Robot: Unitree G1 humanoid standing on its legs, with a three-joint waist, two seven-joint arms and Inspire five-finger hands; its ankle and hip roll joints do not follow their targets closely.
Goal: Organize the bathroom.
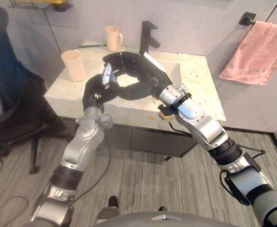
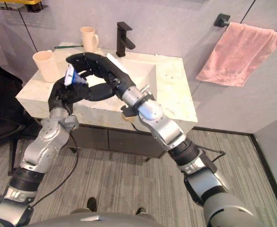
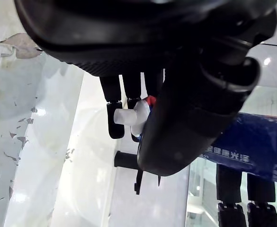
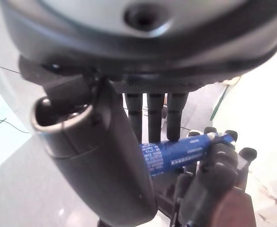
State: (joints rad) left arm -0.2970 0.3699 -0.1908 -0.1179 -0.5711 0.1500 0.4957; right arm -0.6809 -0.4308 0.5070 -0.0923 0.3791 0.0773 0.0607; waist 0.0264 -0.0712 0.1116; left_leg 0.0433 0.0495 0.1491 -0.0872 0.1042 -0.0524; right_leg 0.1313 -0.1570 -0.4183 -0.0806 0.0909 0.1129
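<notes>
Both dark hands raised together over the pale marble vanity top [image 1: 195, 90], above the front left part of the sunken rectangular basin [image 2: 145, 71]. Blue plastic toothpaste tube [image 4: 176, 153] with white cap held between them, clear of the counter. Left hand [image 1: 96, 87] curled round the tube, thumb and fingers pinching near the capped end [image 3: 129, 116]. Right hand [image 1: 129, 64] arched over from above, fingertips [image 4: 174, 135] resting on the tube body; fingers fairly straight, thumb standing apart, no closed grasp seen.

Black angular faucet [image 1: 147, 35] upright at the basin's rear edge. Tall cream-coloured plastic cup [image 1: 74, 65] standing on the counter's left part, just beside the left hand but apart from it. Cream mug with handle [image 1: 113, 38] at the back left corner, near the faucet. Thin dark green item [image 1: 92, 46] lying flat on the counter beside the mug; kind not discernible.

Pink towel [image 1: 261, 52] draped over a black wall bar [image 2: 221, 20] well to the right of the vanity. Dark office chair [image 1: 10, 94] standing left of the vanity on grey striped carpet [image 1: 143, 184].
</notes>
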